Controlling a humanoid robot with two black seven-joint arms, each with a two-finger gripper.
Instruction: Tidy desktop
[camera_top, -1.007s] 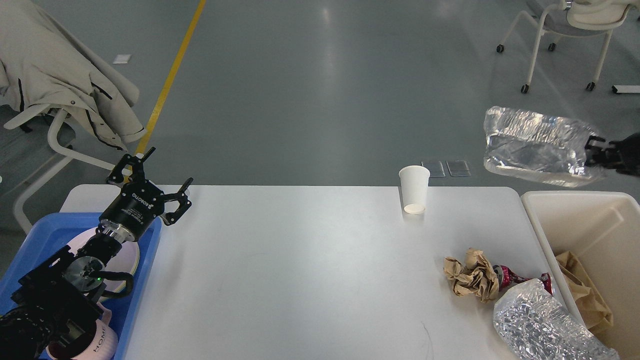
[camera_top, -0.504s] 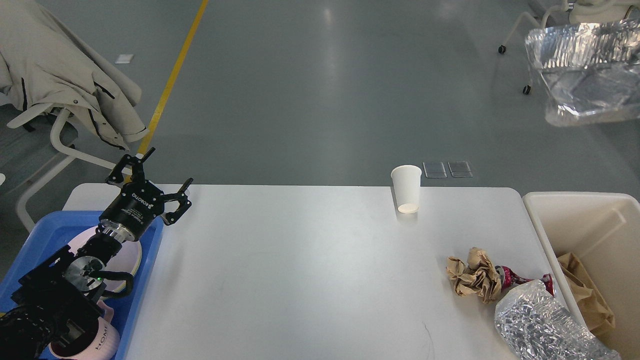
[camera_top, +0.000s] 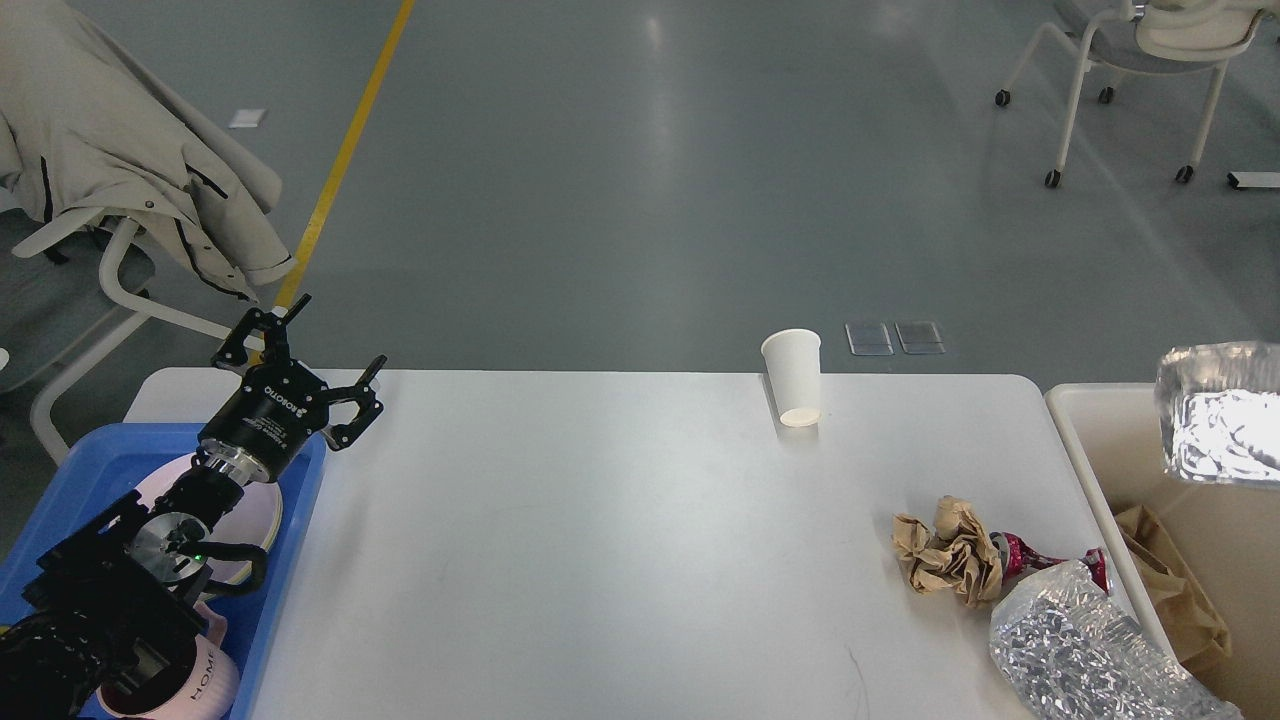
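Observation:
The white desktop (camera_top: 620, 540) fills the middle of the head view. On it stand a white paper cup (camera_top: 792, 378) near the far edge, a crumpled brown paper ball (camera_top: 945, 550), a crushed red can (camera_top: 1040, 556) and a crinkled silver foil bag (camera_top: 1080, 650) at the right front. A silver foil tray (camera_top: 1220, 415) hangs over the cream bin (camera_top: 1085, 440); no gripper shows on it. My left gripper (camera_top: 342, 330) is open and empty above the table's far left corner. My right gripper is out of view.
A blue tray (camera_top: 110, 455) at the left holds a pale plate (camera_top: 262, 505) and a pink mug (camera_top: 205, 680) under my left arm. Brown paper (camera_top: 1170, 585) lies in the bin. Chairs stand on the floor beyond the table, one with a coat (camera_top: 110, 150).
The foil tray rose to the top right, then came down over the bin, and my right gripper left the view. The paper cup shifted a little left. My left arm has not moved.

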